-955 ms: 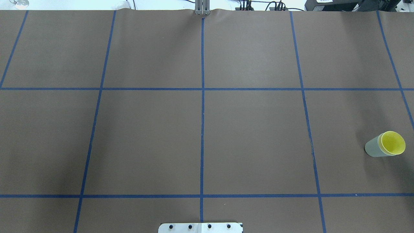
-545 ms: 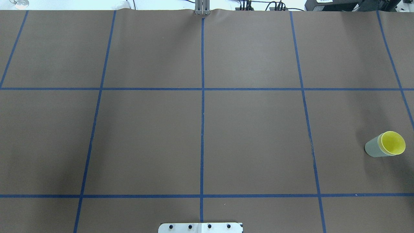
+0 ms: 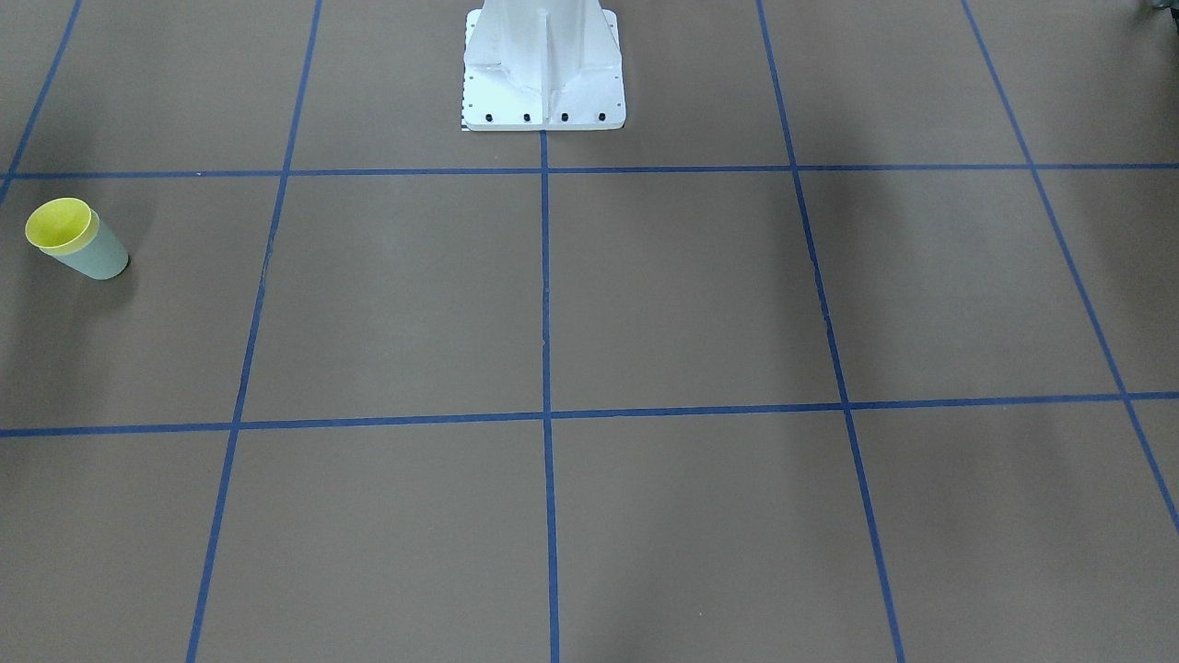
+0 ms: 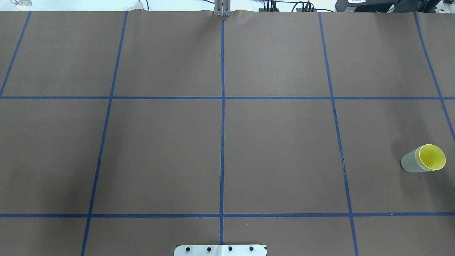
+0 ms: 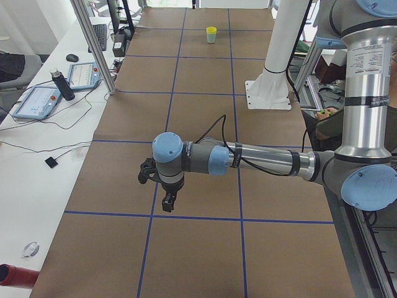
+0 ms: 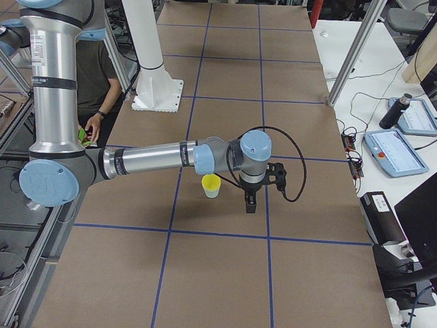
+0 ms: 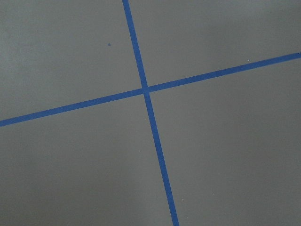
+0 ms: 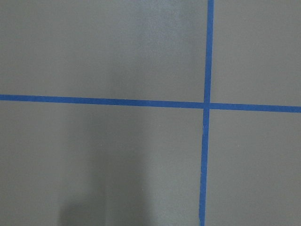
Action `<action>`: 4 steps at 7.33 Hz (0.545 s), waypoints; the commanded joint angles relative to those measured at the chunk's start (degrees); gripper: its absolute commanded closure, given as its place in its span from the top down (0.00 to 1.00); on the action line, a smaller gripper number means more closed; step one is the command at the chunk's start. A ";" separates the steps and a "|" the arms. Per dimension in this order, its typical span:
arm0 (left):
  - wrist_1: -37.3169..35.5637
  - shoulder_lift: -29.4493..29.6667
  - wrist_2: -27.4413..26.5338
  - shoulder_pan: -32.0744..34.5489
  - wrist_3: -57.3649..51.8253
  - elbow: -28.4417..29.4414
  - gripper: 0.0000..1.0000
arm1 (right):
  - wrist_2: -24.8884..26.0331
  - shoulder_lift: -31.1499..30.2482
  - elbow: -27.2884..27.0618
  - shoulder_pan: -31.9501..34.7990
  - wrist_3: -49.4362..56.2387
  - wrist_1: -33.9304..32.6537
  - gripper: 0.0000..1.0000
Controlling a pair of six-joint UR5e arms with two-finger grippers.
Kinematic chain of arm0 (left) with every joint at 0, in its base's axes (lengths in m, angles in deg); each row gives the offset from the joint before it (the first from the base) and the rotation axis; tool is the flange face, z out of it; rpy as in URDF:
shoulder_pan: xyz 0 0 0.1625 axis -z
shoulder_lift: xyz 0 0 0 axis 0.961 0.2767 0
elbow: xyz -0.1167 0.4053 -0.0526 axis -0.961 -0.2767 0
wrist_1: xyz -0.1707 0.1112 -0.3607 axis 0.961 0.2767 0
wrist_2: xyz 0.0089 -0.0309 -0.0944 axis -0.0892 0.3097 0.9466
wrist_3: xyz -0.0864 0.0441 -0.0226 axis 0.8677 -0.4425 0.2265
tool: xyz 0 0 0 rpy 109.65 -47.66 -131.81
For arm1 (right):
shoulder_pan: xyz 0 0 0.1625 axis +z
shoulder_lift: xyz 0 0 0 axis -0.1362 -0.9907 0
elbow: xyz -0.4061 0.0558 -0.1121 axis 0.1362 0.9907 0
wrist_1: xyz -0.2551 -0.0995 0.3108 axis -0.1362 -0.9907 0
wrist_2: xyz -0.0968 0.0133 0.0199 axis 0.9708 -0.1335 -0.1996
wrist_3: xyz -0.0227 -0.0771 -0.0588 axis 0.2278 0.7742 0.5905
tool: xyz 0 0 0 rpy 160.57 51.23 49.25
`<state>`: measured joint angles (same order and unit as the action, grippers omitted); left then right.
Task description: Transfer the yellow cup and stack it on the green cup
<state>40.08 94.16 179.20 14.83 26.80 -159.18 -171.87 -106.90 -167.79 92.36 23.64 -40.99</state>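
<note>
The yellow cup (image 4: 432, 157) sits nested inside the green cup (image 4: 410, 164), upright on the brown paper at the table's right end. The pair shows at the left of the front-facing view, the yellow cup (image 3: 58, 226) in the green cup (image 3: 97, 258). In the exterior right view the yellow cup (image 6: 211, 182) stands just left of my right gripper (image 6: 250, 203), apart from it. My left gripper (image 5: 167, 202) hangs over bare paper, far from the cups (image 5: 211, 34). I cannot tell if either gripper is open or shut. The wrist views show only paper and tape.
The white robot pedestal (image 3: 543, 64) stands at the table's near edge. Blue tape lines (image 4: 222, 124) grid the paper. Side benches hold tablets (image 6: 399, 150) and a bottle (image 5: 62, 84). A person (image 6: 92, 68) sits behind the robot.
</note>
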 commanded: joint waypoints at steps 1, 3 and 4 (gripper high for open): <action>0.01 -0.30 -0.07 0.00 0.08 -0.16 1.00 | 0.07 -0.41 0.23 -0.07 -0.24 0.25 1.00; -0.08 -0.39 -0.07 0.00 0.16 -0.69 1.00 | 0.08 -0.59 0.32 0.02 -0.51 0.26 1.00; -0.08 -0.39 -0.07 0.00 0.16 -0.69 1.00 | 0.08 -1.11 0.32 -0.07 -0.51 0.34 1.00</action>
<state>40.03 93.82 179.13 14.83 26.95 -159.73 -171.82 -107.54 -167.49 92.32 23.19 -40.70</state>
